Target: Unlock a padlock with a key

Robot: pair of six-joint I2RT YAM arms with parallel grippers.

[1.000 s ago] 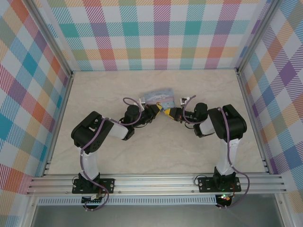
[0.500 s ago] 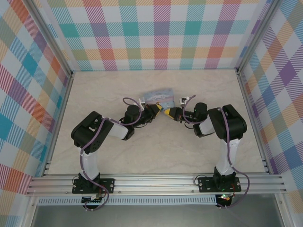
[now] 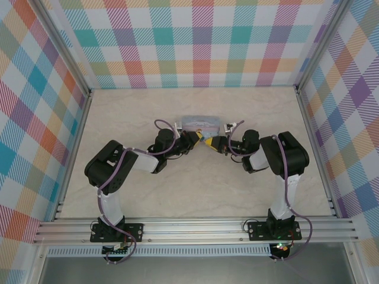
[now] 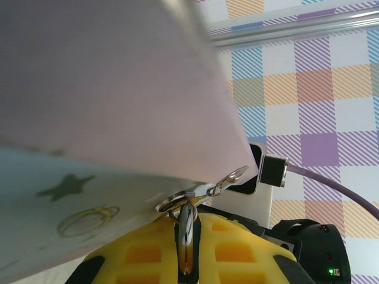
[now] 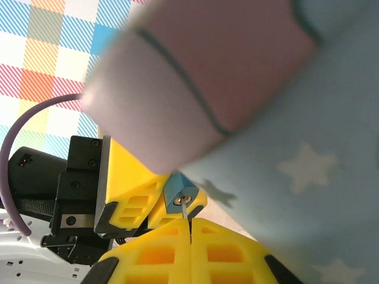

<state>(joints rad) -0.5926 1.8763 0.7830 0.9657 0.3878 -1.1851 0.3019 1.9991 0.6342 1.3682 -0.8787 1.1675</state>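
Top view: the left end effector (image 3: 193, 137) and right end effector (image 3: 208, 142) are positioned tip to tip. Right wrist: a thin dark grey metal key (image 5: 185, 214) is clamped in the fingers (image 5: 151, 254), tip at the keyhole of the tiny teal-blue padlock (image 5: 180, 198). Left wrist: the silvery shackle (image 4: 186, 236) is clamped likewise.

We see bright, even light from above, and the table (image 3: 195, 189) has only soft, faint shadows under the arms (image 3: 121, 168). In our wrist views the tin (image 4: 106, 89) sits so close that it looks big and blurry, while the yellow fingers (image 5: 154, 257) look sharp.
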